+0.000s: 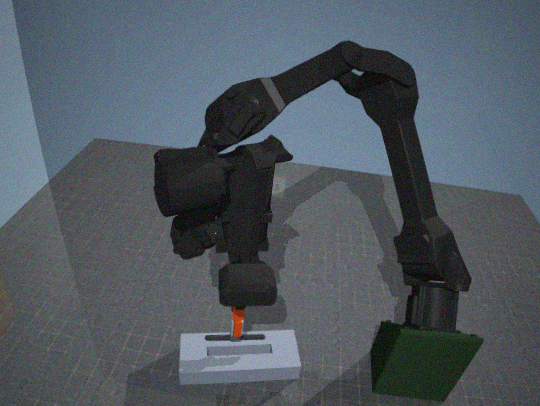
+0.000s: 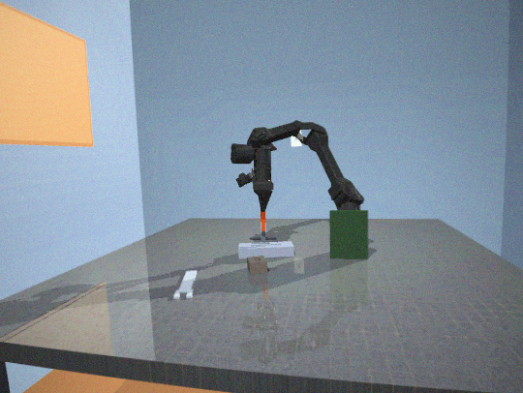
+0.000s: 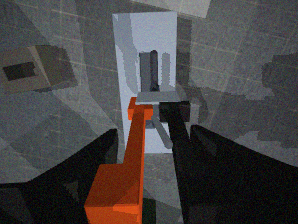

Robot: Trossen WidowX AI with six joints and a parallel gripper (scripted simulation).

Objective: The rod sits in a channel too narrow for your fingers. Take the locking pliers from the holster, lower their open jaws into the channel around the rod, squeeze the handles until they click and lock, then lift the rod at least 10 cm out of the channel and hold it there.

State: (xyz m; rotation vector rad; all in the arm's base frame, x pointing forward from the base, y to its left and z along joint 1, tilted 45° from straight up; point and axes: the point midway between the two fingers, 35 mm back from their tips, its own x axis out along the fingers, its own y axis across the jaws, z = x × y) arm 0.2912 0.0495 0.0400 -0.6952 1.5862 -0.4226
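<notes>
My gripper (image 1: 239,305) (image 2: 262,210) (image 3: 154,133) is shut on the pliers (image 1: 238,321) (image 2: 262,222) (image 3: 134,140), which hang jaws down, with one orange and one black handle. The dark rod (image 1: 215,337) (image 2: 254,238) (image 3: 154,70) lies level across the jaw end and hangs above the pale channel block (image 1: 190,376) (image 2: 249,251) (image 3: 170,35). The slot in the block shows empty in the top view, and a small gap shows under the rod in the exterior view. The jaws' hold on the rod and the lock are too small to tell.
The brown holster (image 2: 257,264) (image 3: 42,72) with a dark slot stands near the block. A white forked tool (image 2: 188,281) lies on the table, left of the holster in the exterior view. The arm's base stands on a green block (image 1: 425,365) (image 2: 349,234) to the right.
</notes>
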